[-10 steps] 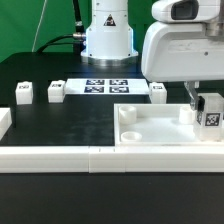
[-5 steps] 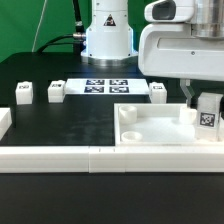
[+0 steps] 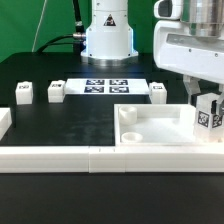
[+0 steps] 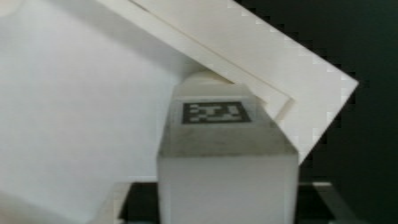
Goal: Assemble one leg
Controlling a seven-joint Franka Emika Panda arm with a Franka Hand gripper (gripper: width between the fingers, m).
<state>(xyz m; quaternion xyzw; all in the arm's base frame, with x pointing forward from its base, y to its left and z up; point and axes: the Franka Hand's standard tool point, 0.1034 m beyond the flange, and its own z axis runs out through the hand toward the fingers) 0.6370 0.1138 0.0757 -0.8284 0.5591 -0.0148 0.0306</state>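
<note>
My gripper (image 3: 206, 102) is shut on a leg (image 3: 208, 116), a small white squarish post with a black-and-white tag on its face. It holds the leg upright at the right end of the large white tray-like panel (image 3: 150, 128), by the panel's near right corner. In the wrist view the leg (image 4: 224, 160) fills the middle between my jaws, its tag facing the camera. Whether the leg touches the panel is hidden. Three more legs stand on the table: two at the exterior view's left (image 3: 23, 93) (image 3: 55, 91) and one behind the panel (image 3: 158, 92).
The marker board (image 3: 105, 86) lies at the back centre in front of the robot base (image 3: 107, 35). A long white rail (image 3: 90, 158) runs along the front edge, with a raised white end piece (image 3: 4, 122) at the exterior view's left.
My hand has turned almost on the spot. The leg stays held at the panel's right end, barely moved.
</note>
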